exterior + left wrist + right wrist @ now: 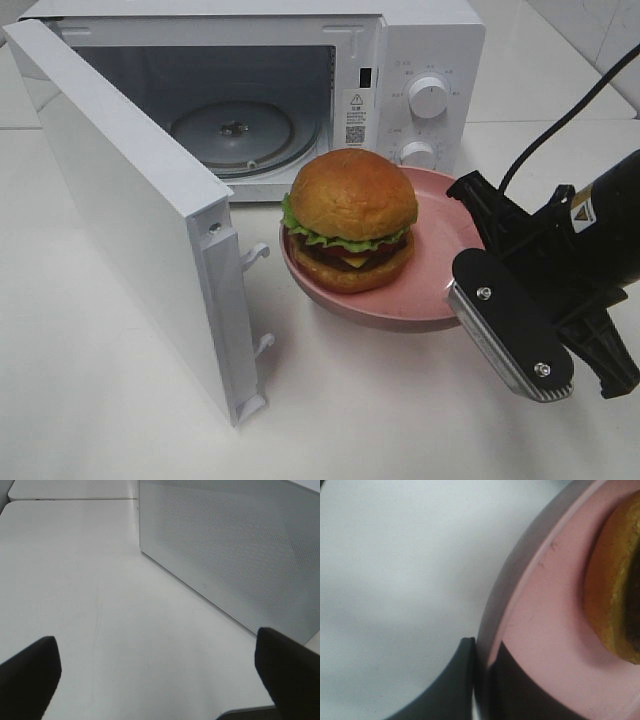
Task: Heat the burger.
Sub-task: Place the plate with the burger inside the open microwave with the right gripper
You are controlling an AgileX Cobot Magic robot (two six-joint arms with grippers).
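Observation:
The burger (pixel 350 220) sits on a pink plate (pixel 440 270) just in front of the open microwave (pixel 425 50). It has a golden bun, green lettuce, cheese and a dark patty. My right gripper (pixel 472 215) is shut on the plate's right rim. In the right wrist view its two dark fingers (pixel 517 685) pinch the pink plate (pixel 545 630) rim, with the burger (pixel 615 580) bun edge beyond. My left gripper (pixel 160 680) is open and holds nothing. It hovers over the bare table beside the microwave door's outer face (pixel 240 550) and is not seen in the exterior high view.
The microwave door (pixel 130 220) swings out wide to the left, its edge latches facing the plate. Inside lies a glass turntable (pixel 232 130). Two knobs (pixel 428 97) sit on the control panel. A black cable (pixel 570 110) runs from the right arm.

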